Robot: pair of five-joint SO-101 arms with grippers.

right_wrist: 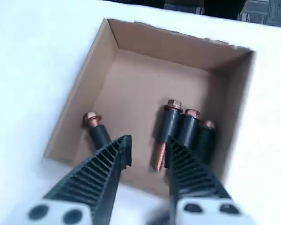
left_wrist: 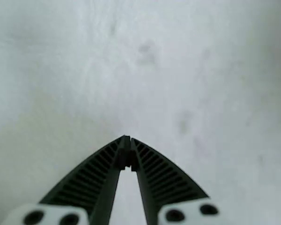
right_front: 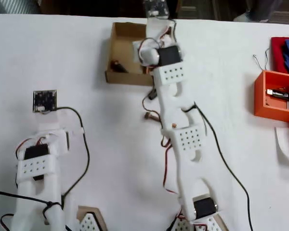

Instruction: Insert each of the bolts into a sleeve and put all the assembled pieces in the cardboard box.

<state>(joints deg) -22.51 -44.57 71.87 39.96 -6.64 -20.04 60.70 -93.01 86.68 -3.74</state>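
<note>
The cardboard box [right_front: 116,53] stands at the table's far middle. In the right wrist view its floor [right_wrist: 145,89] holds several bolts in black sleeves: one assembled piece [right_wrist: 96,129] lies alone near one wall, and three more [right_wrist: 189,129] lie side by side near the opposite wall. My right gripper [right_wrist: 147,150] hangs open just above the box's near wall, nothing between its fingers. The right arm [right_front: 171,72] stretches over the box's edge. My left gripper [left_wrist: 126,143] is shut, empty, over bare white table; the left arm [right_front: 36,163] sits at the near left.
An orange bin [right_front: 274,98] holding a small item stands at the right edge, with red and blue cloth [right_front: 284,48] behind it. A small brown piece [right_front: 151,115] lies on the table beside the right arm. Black cables [right_front: 84,144] trail between the arms.
</note>
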